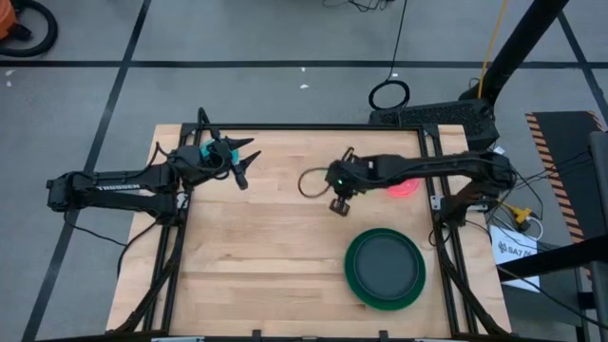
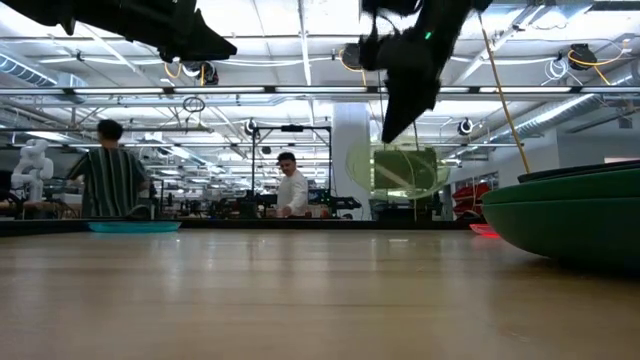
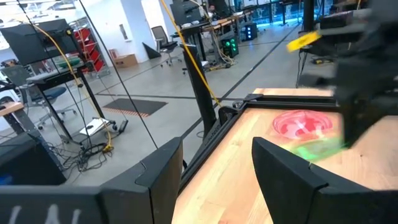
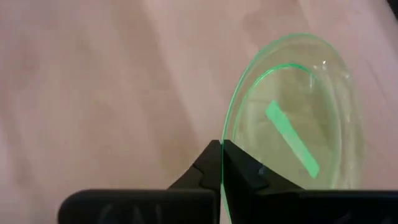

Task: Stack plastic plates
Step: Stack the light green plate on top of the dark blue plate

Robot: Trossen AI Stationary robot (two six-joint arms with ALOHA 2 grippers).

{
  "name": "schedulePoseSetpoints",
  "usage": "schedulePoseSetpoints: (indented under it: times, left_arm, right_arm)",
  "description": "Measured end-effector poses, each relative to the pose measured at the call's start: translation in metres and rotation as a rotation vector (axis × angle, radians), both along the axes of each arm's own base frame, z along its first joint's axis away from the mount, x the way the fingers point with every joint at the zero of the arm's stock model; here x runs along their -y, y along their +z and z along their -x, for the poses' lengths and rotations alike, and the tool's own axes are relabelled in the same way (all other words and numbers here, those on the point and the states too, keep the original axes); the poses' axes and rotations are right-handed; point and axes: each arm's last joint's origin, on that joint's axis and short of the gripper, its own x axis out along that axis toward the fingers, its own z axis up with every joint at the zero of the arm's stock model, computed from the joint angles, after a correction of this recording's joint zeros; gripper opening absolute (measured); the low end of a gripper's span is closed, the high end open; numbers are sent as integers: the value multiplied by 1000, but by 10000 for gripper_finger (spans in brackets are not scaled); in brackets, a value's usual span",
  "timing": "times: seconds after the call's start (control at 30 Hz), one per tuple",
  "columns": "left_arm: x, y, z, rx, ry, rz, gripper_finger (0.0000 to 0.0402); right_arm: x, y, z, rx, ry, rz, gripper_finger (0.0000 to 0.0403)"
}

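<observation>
My right gripper (image 1: 337,195) hangs over the table's middle, shut on a small translucent lime plate (image 2: 395,170) that is lifted clear. A small pink plate (image 1: 404,186) lies flat near the far right edge, under the right arm. Large green plates (image 1: 355,277) sit at the near right with a dark plate (image 1: 385,261) nested on top. A small blue plate (image 1: 203,150) lies at the far left, beside my open left gripper (image 1: 242,160), which touches nothing. Other plates are out of view. My right gripper pinches the lime plate's rim (image 4: 222,163) between its two fingers, coming from above and pointing down. The plate (image 4: 292,112) hangs below the fingers, standing nearly on edge, clear of the table.
Black metal rails (image 1: 437,204) run along the table's left, right and far sides. Bare wood (image 1: 256,256) spreads over the middle and near left. People and benches (image 2: 290,190) show in the room beyond the far edge.
</observation>
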Motion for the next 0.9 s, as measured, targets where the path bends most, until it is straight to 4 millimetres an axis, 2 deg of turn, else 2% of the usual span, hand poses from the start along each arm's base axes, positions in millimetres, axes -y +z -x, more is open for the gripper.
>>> schedulePoseSetpoints:
  times: [0.33,0.6,0.9]
  left_arm:
    - [0,0,0,4,-1,7,200]
    - [0,0,0,5,0,10,200]
    - [0,0,0,12,0,23,200]
  right_arm:
    - [-84,31,30,61,203,-23,0]
    - [-140,30,52,31,218,-118,0]
    - [-182,28,76,14,107,-257,0]
